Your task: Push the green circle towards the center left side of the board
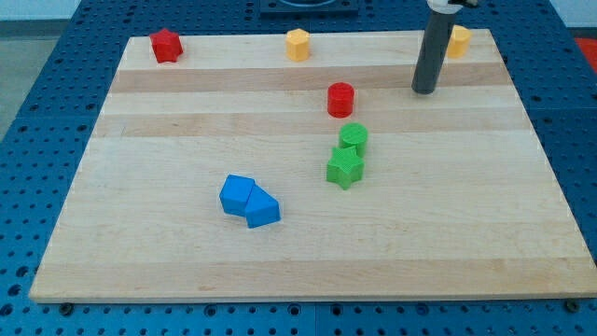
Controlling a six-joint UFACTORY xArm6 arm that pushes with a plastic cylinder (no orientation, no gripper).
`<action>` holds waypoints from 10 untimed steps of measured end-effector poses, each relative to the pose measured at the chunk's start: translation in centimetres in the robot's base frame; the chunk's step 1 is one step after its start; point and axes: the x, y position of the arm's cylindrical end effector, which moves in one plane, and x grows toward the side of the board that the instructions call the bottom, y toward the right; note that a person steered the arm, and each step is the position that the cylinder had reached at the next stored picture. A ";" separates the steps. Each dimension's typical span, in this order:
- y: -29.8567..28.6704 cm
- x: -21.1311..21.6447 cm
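Green circle (354, 138) sits a little right of the tabletop's (168, 261) middle, touching the green star (345, 168) just below it. Nearest the view's bottom lie two blue blocks (249, 202), pressed together, left of centre. Above the green pair comes the red cylinder (340, 98), close by but apart. Farther up and to the view's right, my tip (424, 91) is well clear of the green circle, with nothing between them. Along the far edge stand a red block (166, 46), a yellow block (297, 44) and another yellow block (459, 41) partly behind the rod. There are no fingers on this rod, so none to open or close. I judge the approach is in hand: next the tip should drop to the circle's right side, then push leftward, avoiding dragging the star along.
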 end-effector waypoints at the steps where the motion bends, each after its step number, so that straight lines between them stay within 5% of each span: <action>1: 1.6 2.3; 4: 0.1 10.2; 10: -31.3 10.2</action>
